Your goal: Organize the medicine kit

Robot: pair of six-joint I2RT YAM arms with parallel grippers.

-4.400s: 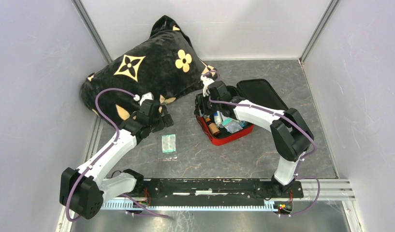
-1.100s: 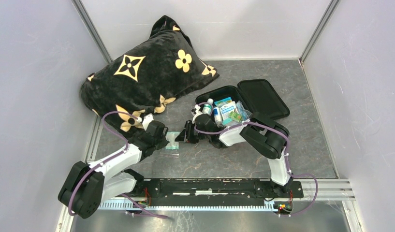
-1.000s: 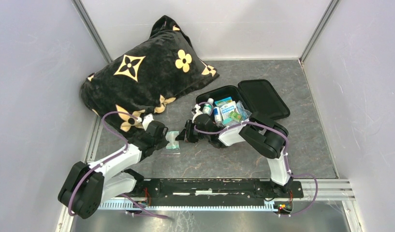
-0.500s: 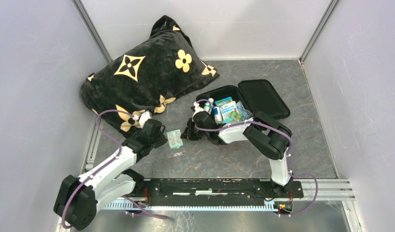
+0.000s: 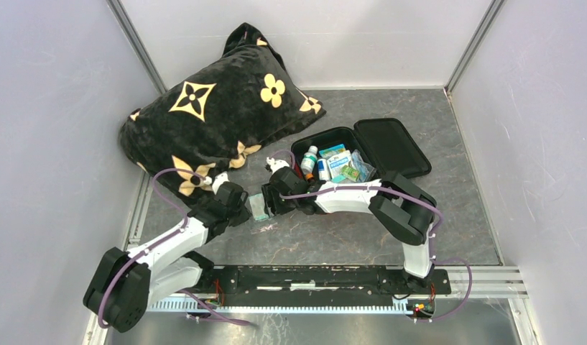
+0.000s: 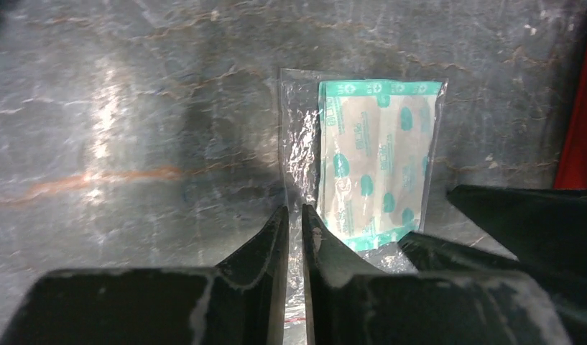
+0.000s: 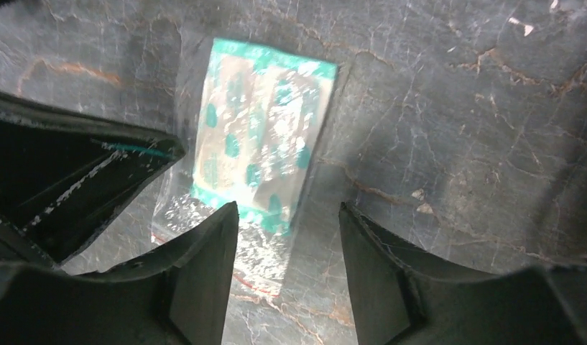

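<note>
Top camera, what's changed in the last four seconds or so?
The right gripper left the medicine kit and swung left, now open over the bandage packet. The left gripper moved from the pillow to the packet's clear edge, nearly shut. The packet slid slightly toward the kit. The pillow stayed put.

White arm links [image 5: 172, 241], black joints [image 5: 123, 286], purple cables [image 5: 177, 171], scuffed black fingers [image 6: 270, 248].

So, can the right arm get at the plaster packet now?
Probably yes: the right end effector is open astride the plaster packet's end, nothing between; the left end effector pinches only its clear edge.
</note>
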